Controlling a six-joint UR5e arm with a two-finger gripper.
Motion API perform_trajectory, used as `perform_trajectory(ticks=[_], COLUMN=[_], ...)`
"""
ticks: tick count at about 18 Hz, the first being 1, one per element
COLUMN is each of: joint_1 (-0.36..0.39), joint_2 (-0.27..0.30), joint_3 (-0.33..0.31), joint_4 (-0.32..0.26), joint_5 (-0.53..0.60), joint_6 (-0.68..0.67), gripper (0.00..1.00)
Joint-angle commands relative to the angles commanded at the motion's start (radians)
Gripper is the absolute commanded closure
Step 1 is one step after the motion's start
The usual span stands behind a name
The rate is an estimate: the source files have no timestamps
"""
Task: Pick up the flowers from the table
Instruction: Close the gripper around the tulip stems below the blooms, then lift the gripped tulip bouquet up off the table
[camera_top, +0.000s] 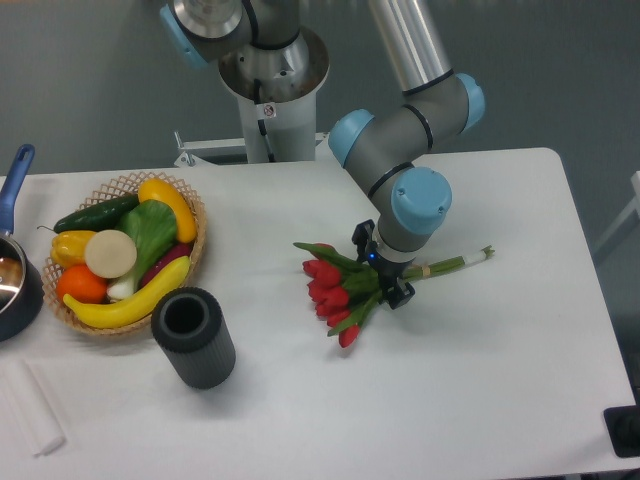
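Clutter is ranged along the left of the large white matte counter (480, 400): a dark pan with a blue handle (14, 262) at the edge, a round wicker basket of toy vegetables (125, 248), and a ribbed dark grey cylinder (193, 336) just in front of the basket. Right of centre, the small bunch of red tulips with long green stems (345, 290) is seen lying on the counter, blooms to the left, stem ends to the right. The black two-finger end effector (384, 277) is set down over the stems just behind the blooms; its opening and whether the stems are gripped cannot be told. Slippage is judged the main risk: thin stems could be pinched unevenly, so the bunch might tilt bloom-down or slide out when lifted.
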Motion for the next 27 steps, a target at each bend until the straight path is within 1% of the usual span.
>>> perform_trajectory(ticks=[2, 3, 4, 7, 13, 15, 16, 17, 21, 25, 27], joint_1=[0.000, 0.000, 0.000, 0.000, 0.005, 0.009, 0.011, 0.015, 0.032, 0.060, 0.070], joint_2=[0.000, 0.005, 0.008, 0.011, 0.031, 0.057, 0.072, 0.101, 0.144, 0.210, 0.222], joint_3=[0.000, 0.002, 0.002, 0.003, 0.009, 0.011, 0.014, 0.017, 0.028, 0.041, 0.058], joint_4=[0.002, 0.002, 0.002, 0.000, -0.002, -0.003, -0.003, -0.005, -0.005, -0.005, -0.005], joint_5=[0.000, 0.000, 0.000, 0.000, -0.002, -0.006, -0.030, -0.067, -0.179, -0.357, -0.461], joint_6=[-0.020, -0.032, -0.038, -0.043, -0.038, -0.038, -0.038, -0.038, -0.041, -0.086, -0.101], gripper=[0.42, 0.50, 0.54, 0.63, 0.63, 0.63, 0.63, 0.63, 0.62, 0.62, 0.62])
